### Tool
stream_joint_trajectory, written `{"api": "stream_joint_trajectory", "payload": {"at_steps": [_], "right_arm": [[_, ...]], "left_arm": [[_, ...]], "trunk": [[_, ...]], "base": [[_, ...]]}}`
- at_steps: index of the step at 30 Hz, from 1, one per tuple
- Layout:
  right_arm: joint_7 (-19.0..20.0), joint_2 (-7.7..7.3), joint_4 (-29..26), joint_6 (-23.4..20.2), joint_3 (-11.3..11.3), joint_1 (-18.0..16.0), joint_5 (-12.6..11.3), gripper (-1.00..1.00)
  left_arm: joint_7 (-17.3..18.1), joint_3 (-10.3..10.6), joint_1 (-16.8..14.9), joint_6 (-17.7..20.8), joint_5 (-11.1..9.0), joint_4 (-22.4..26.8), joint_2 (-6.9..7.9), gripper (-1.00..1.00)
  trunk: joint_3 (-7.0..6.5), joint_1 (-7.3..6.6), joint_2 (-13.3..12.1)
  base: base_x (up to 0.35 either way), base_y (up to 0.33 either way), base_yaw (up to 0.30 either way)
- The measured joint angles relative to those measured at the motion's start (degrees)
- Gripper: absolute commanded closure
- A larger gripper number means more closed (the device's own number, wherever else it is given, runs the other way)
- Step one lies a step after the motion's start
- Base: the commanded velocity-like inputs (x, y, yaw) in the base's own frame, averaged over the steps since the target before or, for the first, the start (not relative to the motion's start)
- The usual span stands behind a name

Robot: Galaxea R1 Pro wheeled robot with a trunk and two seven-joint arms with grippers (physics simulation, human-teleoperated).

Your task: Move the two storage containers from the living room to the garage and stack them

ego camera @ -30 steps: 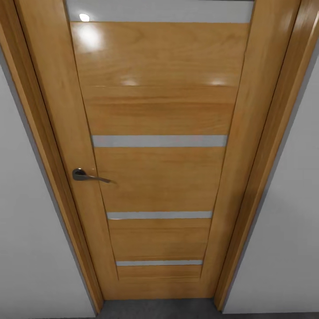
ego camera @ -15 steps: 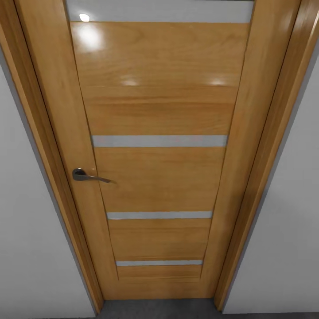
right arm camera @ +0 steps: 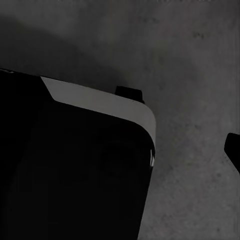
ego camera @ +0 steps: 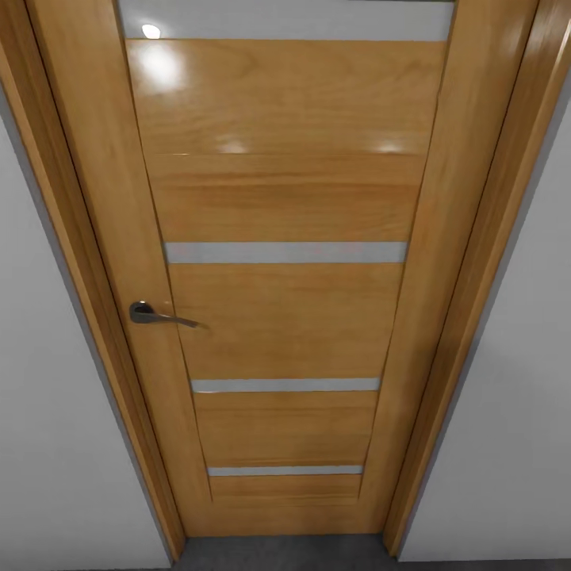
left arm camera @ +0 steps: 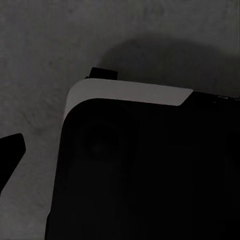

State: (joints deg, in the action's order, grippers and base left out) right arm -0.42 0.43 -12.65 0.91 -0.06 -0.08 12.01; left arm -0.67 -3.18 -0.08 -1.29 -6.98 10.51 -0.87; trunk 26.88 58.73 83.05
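Jaws first: their state cannot be told for either arm. At the left edge of the left wrist view a single dark fingertip [left arm camera: 11, 150] pokes in over the dull dark-grey mottled concrete floor [left arm camera: 45, 45], and at the right edge of the right wrist view another dark fingertip [right arm camera: 233, 146] does the same; in each case the partner finger is out of frame, so whether the jaws stand wide or narrow stays unknown. Nothing orange-red lies between or near those tips, so neither arm appears to carry anything.

Going left to right in the head view: a plain white wall [ego camera: 47, 412] fills the left side, then comes the orange-wood door frame [ego camera: 75, 238], then the glossy orange-wood panelled door with horizontal frosted glass slits [ego camera: 285, 317], closed, with a dark metal lever handle [ego camera: 159, 316] at its left-centre. The frame's other post follows, and white wall again at the right. A strip of grey floor shows at the bottom centre.

Both wrist views also show a black rounded body with a white band [left arm camera: 130, 95], probably the robot's own base, resting on the concrete.

The two storage containers are not among the things pictured, so their place cannot be given. My reading is that the robot is in transit, facing this door at close range. Next would come getting through it, which calls for reaching the handle at left-centre.
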Motion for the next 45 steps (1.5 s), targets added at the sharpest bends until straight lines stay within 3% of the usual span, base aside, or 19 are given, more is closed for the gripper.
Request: {"api": "stream_joint_trajectory", "payload": {"at_steps": [8,16,27,41,45], "right_arm": [[0.4,0.14,-0.3,0.0,0.3,0.0,0.2,-1.0],[0.2,0.2,-0.3,0.8,0.5,0.0,0.6,-1.0],[0.3,0.08,-0.5,0.6,0.3,0.0,0.1,-1.0],[0.2,0.04,-1.1,-0.1,0.3,0.0,0.1,-1.0],[0.3,0.07,-3.8,-0.2,0.3,0.0,0.5,-1.0]], "left_arm": [[0.0,0.0,0.0,0.0,-0.3,0.3,0.1,-1.0],[0.0,0.0,0.0,0.0,-4.0,0.7,0.27,-1.0],[0.0,0.0,0.0,0.3,-4.3,4.7,0.56,-1.0],[0.1,0.0,0.0,0.2,-4.3,5.1,0.54,-1.0],[0.1,0.0,0.0,0.1,-4.2,5.1,0.55,-1.0]], "trunk": [[0.0,0.0,0.0],[0.0,0.0,0.0],[0.0,0.0,0.0],[0.0,0.0,0.0],[0.0,0.0,0.0]], "base": [[0.0,0.0,0.0],[0.0,0.0,0.0],[0.0,0.0,0.0],[0.0,0.0,0.0],[0.0,0.0,0.0]]}}
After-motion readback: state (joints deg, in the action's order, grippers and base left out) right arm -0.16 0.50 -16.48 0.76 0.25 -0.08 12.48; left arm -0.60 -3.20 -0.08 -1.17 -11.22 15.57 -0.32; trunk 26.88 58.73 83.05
